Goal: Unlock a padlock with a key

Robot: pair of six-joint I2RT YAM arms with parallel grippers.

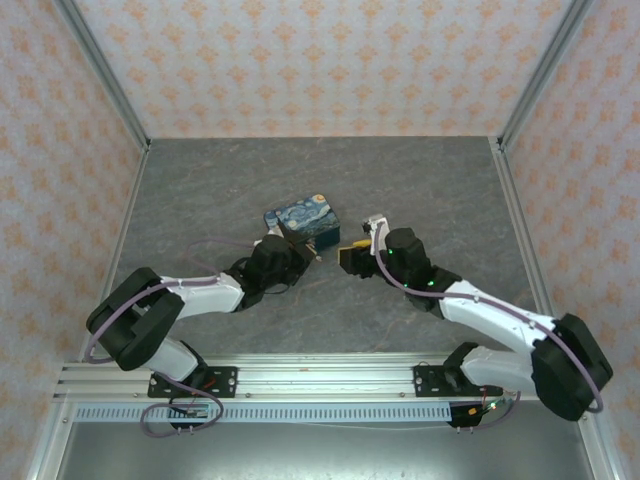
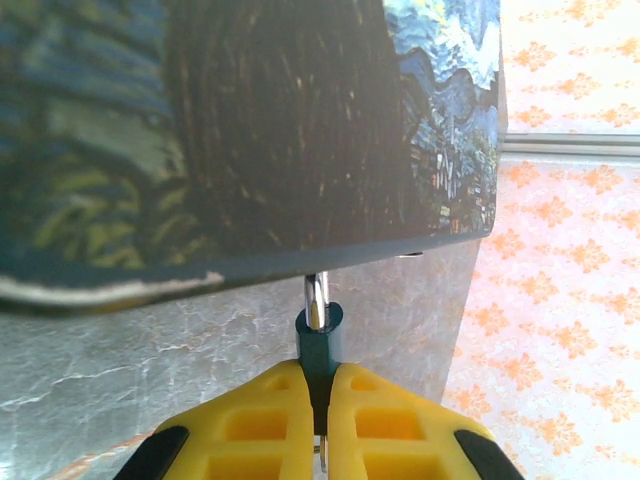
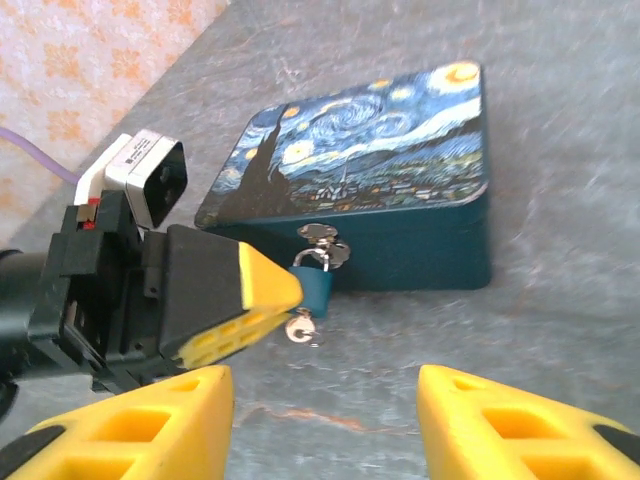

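I have the left gripper [image 3: 268,292] clenched on the padlock [image 3: 316,287]. Its yellow tips pinch the little blue-green body from the side, so it cannot swing where it hangs by its shackle from the clasp on the front wall of the tin box [image 3: 400,140]. The box sits on the table [image 3: 570,330], with the lock just in front of it. A small silver key [image 3: 299,328] pokes out below the lock, apparently seated in the keyhole, though I cannot tell how deep. The right gripper [image 3: 325,390] is released, jaws wide apart with nothing between them, aimed at the key from close by. Both arms reach forward low with elbows bent, wrists turned inward to face each other across the lock
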